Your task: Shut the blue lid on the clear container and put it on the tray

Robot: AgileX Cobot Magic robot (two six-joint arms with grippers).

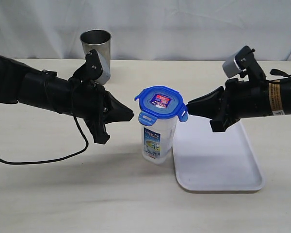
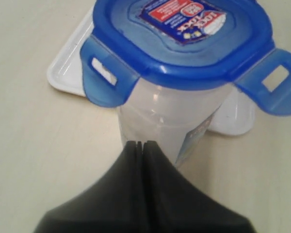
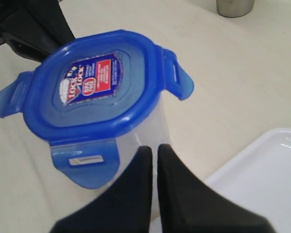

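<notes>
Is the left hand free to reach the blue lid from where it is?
Likely yes: the left hand, shut, points at the clear container just below the blue lid, with nothing between them.

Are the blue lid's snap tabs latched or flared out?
Not latched. The bright-blue plastic lid sits on the tall clear plastic container, but its visible tabs flare outward instead of lying flat against the wall.

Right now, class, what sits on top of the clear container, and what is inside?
The blue lid rests on top, its tabs flared outward. Nothing shows through the clear container's wall; the lid and label hide part of the inside.
</notes>
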